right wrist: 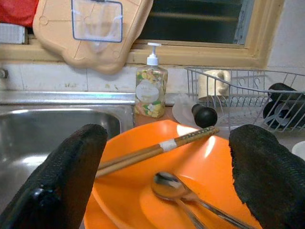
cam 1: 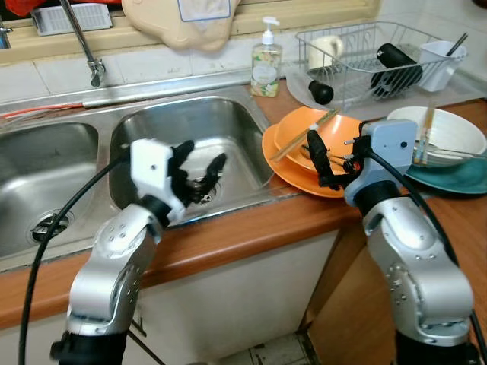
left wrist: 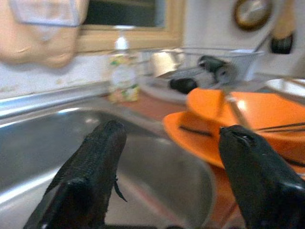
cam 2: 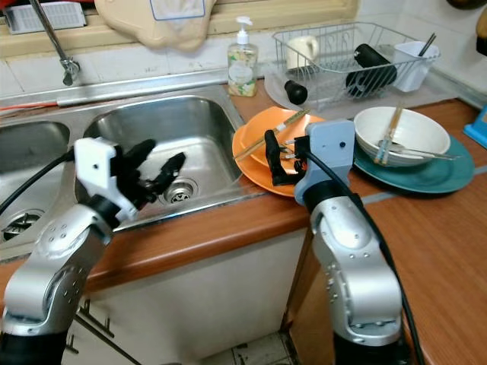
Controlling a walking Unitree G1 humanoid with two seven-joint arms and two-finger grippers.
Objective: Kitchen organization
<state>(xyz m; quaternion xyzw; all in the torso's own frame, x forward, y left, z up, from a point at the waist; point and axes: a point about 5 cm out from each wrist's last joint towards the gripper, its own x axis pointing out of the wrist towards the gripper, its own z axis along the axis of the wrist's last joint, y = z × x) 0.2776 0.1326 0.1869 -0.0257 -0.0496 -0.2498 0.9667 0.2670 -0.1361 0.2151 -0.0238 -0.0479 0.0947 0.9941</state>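
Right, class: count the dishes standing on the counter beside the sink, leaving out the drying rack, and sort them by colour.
Orange: 2 (orange bowl stacked on orange plate)
White: 1 (white bowl)
Teal: 1 (teal plate under the white bowl)
Total: 4
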